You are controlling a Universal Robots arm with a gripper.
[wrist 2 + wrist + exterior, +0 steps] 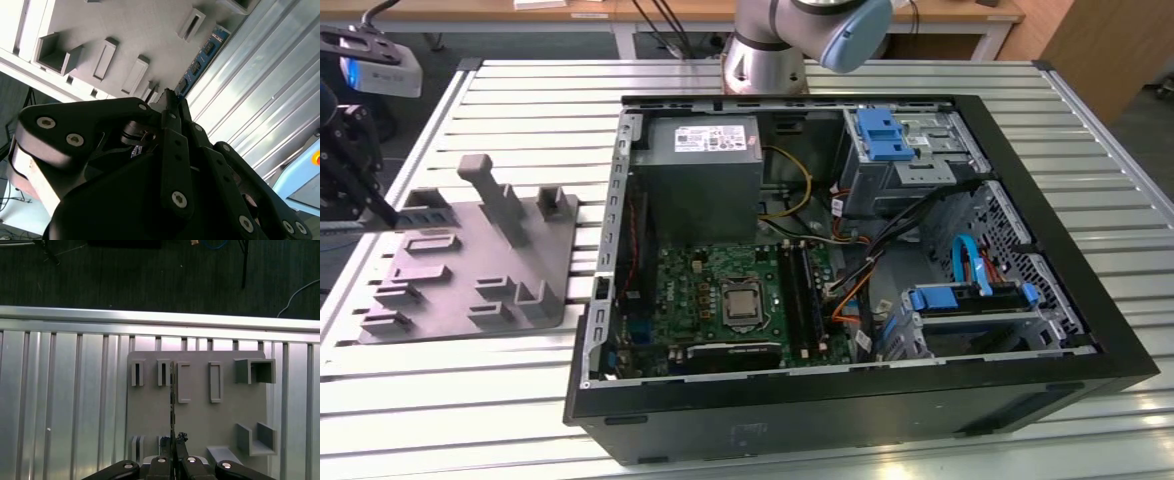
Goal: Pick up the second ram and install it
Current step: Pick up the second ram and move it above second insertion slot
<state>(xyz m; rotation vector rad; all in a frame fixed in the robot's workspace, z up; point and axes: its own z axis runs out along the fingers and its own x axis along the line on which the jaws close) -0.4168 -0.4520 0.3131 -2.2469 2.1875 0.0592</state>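
My gripper (170, 98) is shut on the second ram (202, 52), a slim board with black chips that sticks out past the fingertips (176, 107). In the first wrist view the ram (172, 400) shows edge-on as a thin dark line running from the gripper (173, 439) over the grey fixture plate (200, 425). I cannot tell whether the ram touches the plate. In the exterior view the gripper (350, 185) hangs at the far left, over the left edge of the fixture plate (467, 270). The open computer case (854, 270) lies well to its right.
The motherboard (720, 300) with its long black slots (791, 290) sits low in the case, beside cables and blue drive brackets (886, 135). The fixture plate carries raised blocks and an upright post (487, 190). The slatted metal table (454, 400) ends close to the gripper.
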